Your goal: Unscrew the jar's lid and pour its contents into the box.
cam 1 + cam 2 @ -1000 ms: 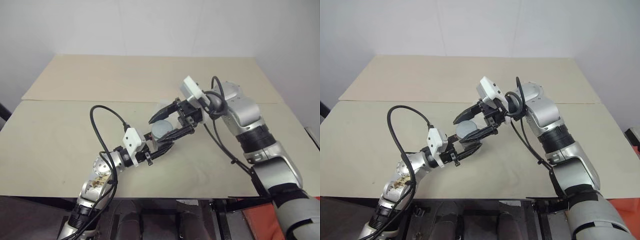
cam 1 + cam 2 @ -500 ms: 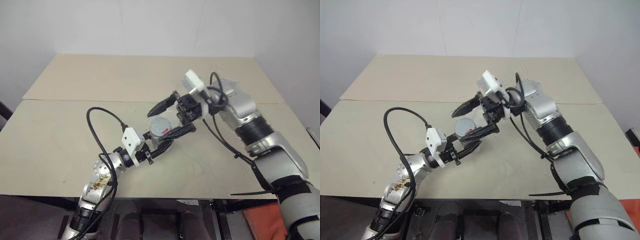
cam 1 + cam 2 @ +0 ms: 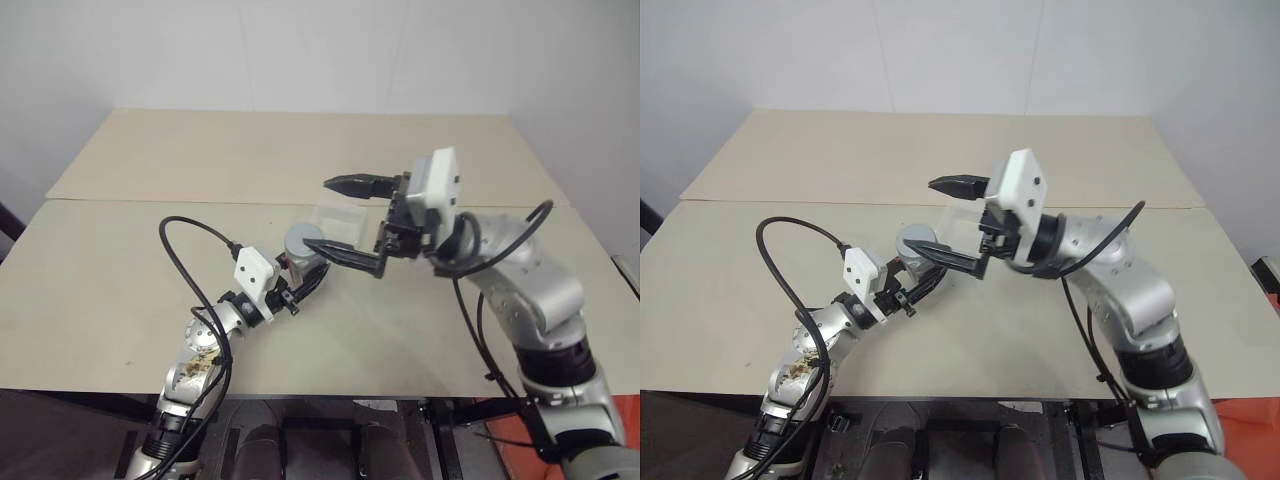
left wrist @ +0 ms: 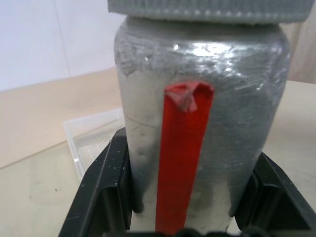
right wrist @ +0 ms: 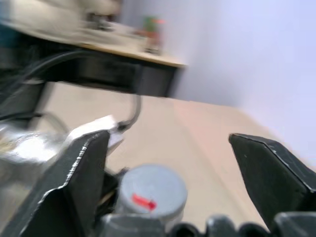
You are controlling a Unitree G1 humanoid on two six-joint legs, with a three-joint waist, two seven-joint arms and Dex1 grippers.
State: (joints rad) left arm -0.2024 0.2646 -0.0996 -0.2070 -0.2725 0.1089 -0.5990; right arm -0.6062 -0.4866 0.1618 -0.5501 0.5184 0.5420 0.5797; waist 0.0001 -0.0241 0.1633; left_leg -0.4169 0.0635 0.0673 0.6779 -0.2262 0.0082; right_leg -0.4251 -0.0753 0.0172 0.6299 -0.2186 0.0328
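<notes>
My left gripper (image 3: 306, 274) is shut on the silvery-grey jar (image 3: 295, 256) and holds it upright just above the table. In the left wrist view its black fingers (image 4: 106, 197) clamp the jar (image 4: 232, 123) on both sides of a red strip. The grey lid (image 3: 296, 235) sits on the jar, and the right wrist view shows the red mark on the lid's (image 5: 153, 190) top. My right gripper (image 3: 317, 212) stands wide open and lifted off the lid, with nothing between its fingers (image 5: 74, 187); its lower fingertip hovers by the lid's rim. The clear box (image 3: 340, 215) lies on the table just behind the jar.
The beige table (image 3: 120, 280) is made of two boards, with a seam running across behind the box. A black cable loops from my left wrist over the table's left half. A white wall stands behind the far edge.
My right gripper let go of the lid and opened wide. It then drew back to the right, rose and swung its wrist round. My left gripper carried the jar slightly left.
</notes>
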